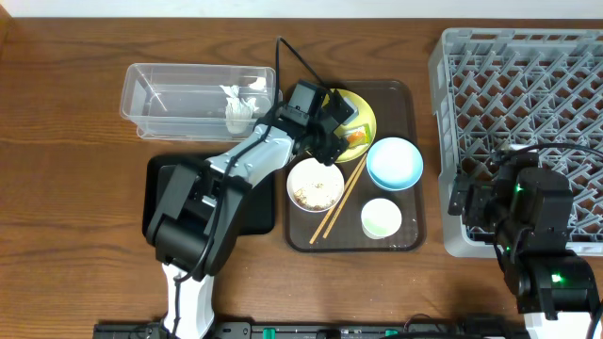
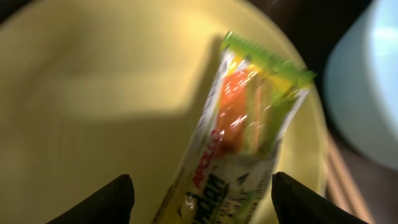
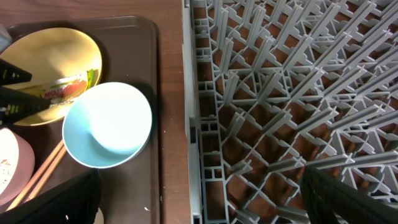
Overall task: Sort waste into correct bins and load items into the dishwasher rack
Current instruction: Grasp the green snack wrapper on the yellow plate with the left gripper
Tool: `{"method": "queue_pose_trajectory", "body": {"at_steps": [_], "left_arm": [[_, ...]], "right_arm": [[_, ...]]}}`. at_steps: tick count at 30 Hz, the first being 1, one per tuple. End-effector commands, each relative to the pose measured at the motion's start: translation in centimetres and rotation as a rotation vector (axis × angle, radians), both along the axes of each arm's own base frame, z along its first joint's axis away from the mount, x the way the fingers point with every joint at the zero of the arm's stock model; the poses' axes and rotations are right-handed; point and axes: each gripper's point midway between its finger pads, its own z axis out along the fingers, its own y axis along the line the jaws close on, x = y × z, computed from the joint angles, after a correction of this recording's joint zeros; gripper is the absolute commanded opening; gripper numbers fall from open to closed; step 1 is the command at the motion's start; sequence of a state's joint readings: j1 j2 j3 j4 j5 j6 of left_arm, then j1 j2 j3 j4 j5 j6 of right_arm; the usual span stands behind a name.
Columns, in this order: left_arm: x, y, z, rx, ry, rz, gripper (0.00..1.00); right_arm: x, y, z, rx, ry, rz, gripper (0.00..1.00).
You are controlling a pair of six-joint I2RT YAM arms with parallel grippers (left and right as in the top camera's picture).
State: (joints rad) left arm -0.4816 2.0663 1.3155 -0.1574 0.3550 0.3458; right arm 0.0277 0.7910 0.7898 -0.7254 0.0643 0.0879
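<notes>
My left gripper [image 1: 332, 124] is open over the yellow plate [image 1: 366, 111]. The green-and-orange wrapper [image 2: 242, 124] lies on the plate [image 2: 93, 93] between the open fingers [image 2: 202, 199], not gripped. My right gripper [image 1: 471, 200] is open and empty [image 3: 199, 199] above the left edge of the grey dishwasher rack [image 1: 528, 94]. The light blue bowl [image 1: 394, 162], the white/pinkish bowl [image 1: 316, 185] holding rice-like food, the pale cup [image 1: 382, 218] and the chopsticks [image 1: 341, 196] are on the brown tray. A crumpled white paper scrap [image 1: 240, 108] lies in the clear tub [image 1: 170, 99].
The black tray [image 1: 158, 179] sits under the left arm, in front of the clear tub. The brown serving tray [image 1: 407, 94] stands between the bins and the rack [image 3: 280, 93]. The blue bowl [image 3: 109, 124] is close to the tray's right rim [image 3: 152, 62].
</notes>
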Motion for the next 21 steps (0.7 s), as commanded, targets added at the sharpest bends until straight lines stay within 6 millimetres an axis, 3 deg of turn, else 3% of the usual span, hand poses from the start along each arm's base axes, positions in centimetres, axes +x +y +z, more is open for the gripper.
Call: {"method": "queue_pose_trajectory", "body": {"at_steps": [1, 5, 9, 11, 14, 17, 21], "left_arm": [[0.6, 0.6, -0.9, 0.048, -0.018, 0.014, 0.72], [0.5, 0.7, -1.2, 0.054, -0.011, 0.015, 0.56], [0.7, 0.7, -1.0, 0.050, -0.018, 0.016, 0.20], [0.8, 0.6, -0.5, 0.045, -0.028, 0.017, 0.10], [1.1, 0.6, 1.3, 0.028, -0.061, 0.020, 0.06], [1.8, 0.9, 4.5, -0.015, -0.099, 0.065, 0.06], [3.4, 4.0, 9.7, -0.066, -0.140, 0.284, 0.06]], "right_arm": [[0.1, 0.0, 0.9, 0.003, -0.022, -0.006, 0.99], [0.1, 0.0, 0.9, 0.003, -0.022, -0.006, 0.99], [0.1, 0.0, 0.9, 0.003, -0.022, -0.006, 0.99], [0.1, 0.0, 0.9, 0.004, -0.022, -0.006, 0.99], [0.1, 0.0, 0.9, 0.003, -0.022, -0.006, 0.99], [0.1, 0.0, 0.9, 0.003, -0.022, -0.006, 0.99], [0.1, 0.0, 0.9, 0.003, -0.022, -0.006, 0.99]]}}
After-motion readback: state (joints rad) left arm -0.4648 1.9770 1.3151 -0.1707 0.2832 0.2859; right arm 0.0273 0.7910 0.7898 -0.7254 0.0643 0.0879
